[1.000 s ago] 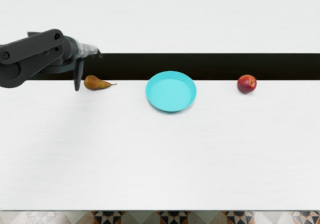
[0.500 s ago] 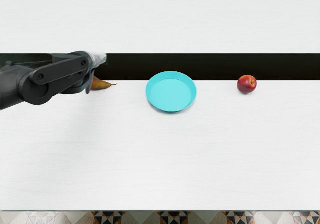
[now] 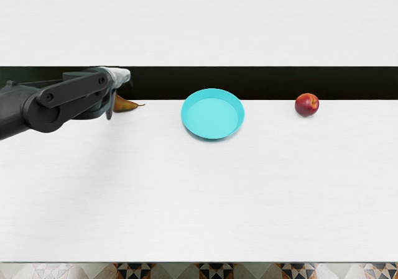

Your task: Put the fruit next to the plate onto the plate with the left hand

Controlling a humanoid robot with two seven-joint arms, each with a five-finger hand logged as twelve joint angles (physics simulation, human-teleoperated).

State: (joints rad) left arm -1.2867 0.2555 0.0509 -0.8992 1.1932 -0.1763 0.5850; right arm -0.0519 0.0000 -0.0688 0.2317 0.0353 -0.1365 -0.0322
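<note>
A brown pear (image 3: 129, 105) lies on its side at the back edge of the white table, left of the turquoise plate (image 3: 185, 113). Its stem points toward the plate. My left arm comes in from the left edge, and my left hand (image 3: 112, 100) hangs right over the pear's thick end, hiding that half. I cannot make out whether the hand touches the pear. The plate has nothing on it. The right arm is out of view.
A red apple (image 3: 306, 104) sits well to the right of the plate, at the same back edge. A dark gap (image 3: 267, 83) runs behind the pear, plate and apple, with another white surface (image 3: 199, 30) beyond it.
My left arm has swung right and lowered, so the hand went from beside the pear's left end to over it. In the last half second it hardly moved. The pear stayed put.
</note>
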